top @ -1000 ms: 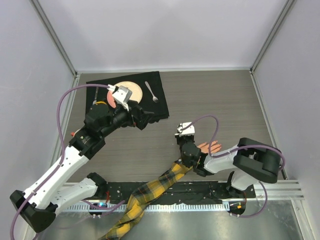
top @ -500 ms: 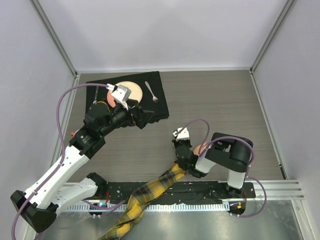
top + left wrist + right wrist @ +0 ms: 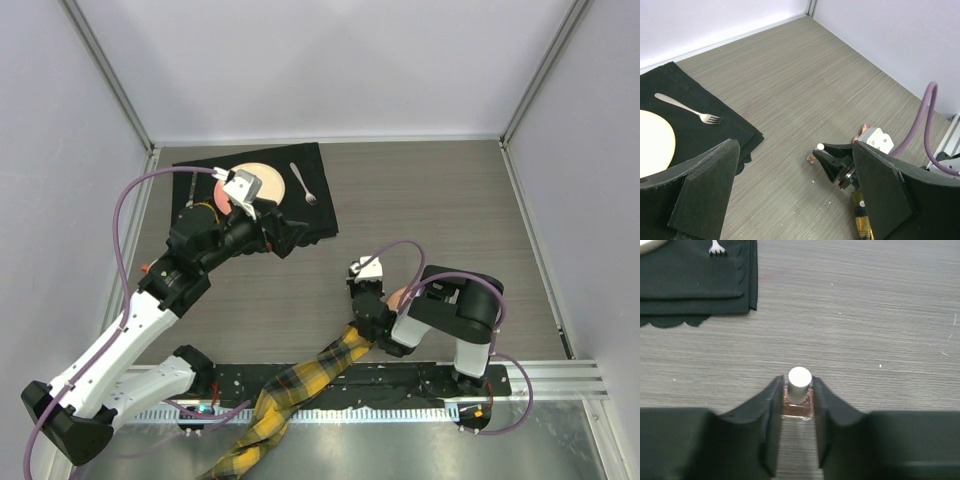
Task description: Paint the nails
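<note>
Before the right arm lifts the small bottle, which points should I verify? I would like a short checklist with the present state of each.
1. The nail polish bottle sits centred between the right fingers: ok.
2. Bottle upright, white cap on: ok.
3. Fingers touch both sides of the bottle: not ok, there is a small gap beside the cap.
4. The left gripper is open and apart from the bottle: ok.
5. Nails of the mannequin hand in view: not ok, the right arm covers most of the hand.

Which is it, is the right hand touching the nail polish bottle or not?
Not touching. In the right wrist view, the right hand has a finger on each side of the nail polish bottle, with a small gap beside the cap.
</note>
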